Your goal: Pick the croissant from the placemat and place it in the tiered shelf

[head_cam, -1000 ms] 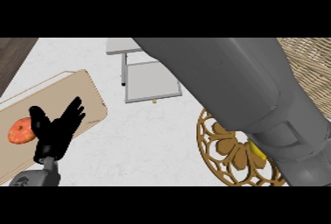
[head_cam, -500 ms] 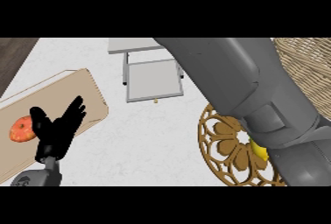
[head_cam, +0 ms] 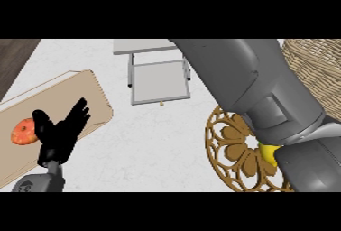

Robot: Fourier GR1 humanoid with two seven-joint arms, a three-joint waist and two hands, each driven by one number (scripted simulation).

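At lower left, left hand (head_cam: 57, 137) unmoved, fingers (head_cam: 78, 113) straight, empty; right forearm (head_cam: 253, 85) farther right, hand hidden.

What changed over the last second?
The right forearm swung rightward, uncovering more of the tiered shelf. No grasp or release shows. The left robot hand stayed open over the cutting board; the placemat and orange fruit stayed put.
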